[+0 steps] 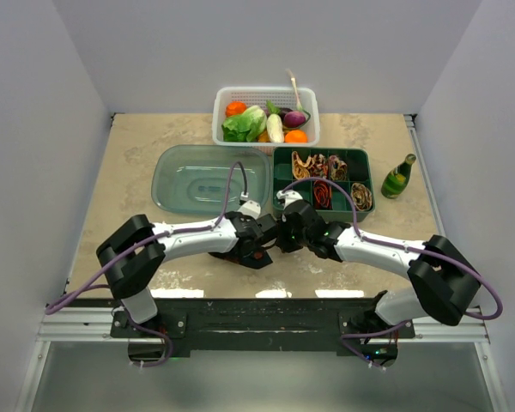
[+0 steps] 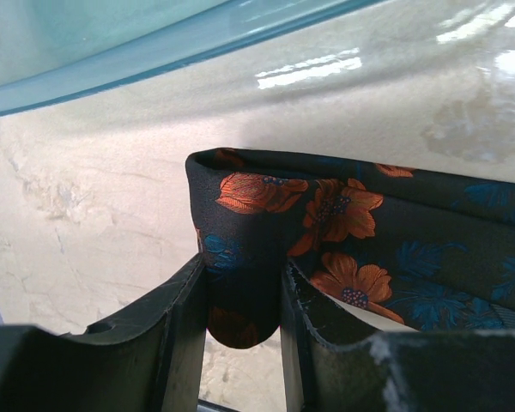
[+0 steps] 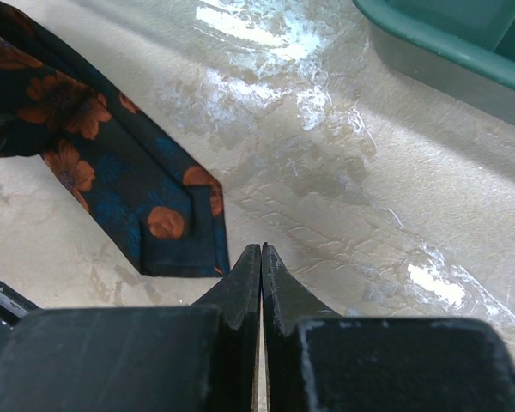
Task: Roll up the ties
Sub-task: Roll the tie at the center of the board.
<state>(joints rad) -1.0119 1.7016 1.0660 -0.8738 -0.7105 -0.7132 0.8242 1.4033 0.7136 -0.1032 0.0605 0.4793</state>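
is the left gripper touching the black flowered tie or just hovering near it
Touching. The left wrist view shows a fold of the black tie pinched inside the left gripper, with the fabric pressed against both fingers.

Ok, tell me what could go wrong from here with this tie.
The left gripper pinches only a small fold of the black floral tie; the fabric may slip out.
The right gripper is shut beside the tie's end, holding nothing, so that end could twist unguided.
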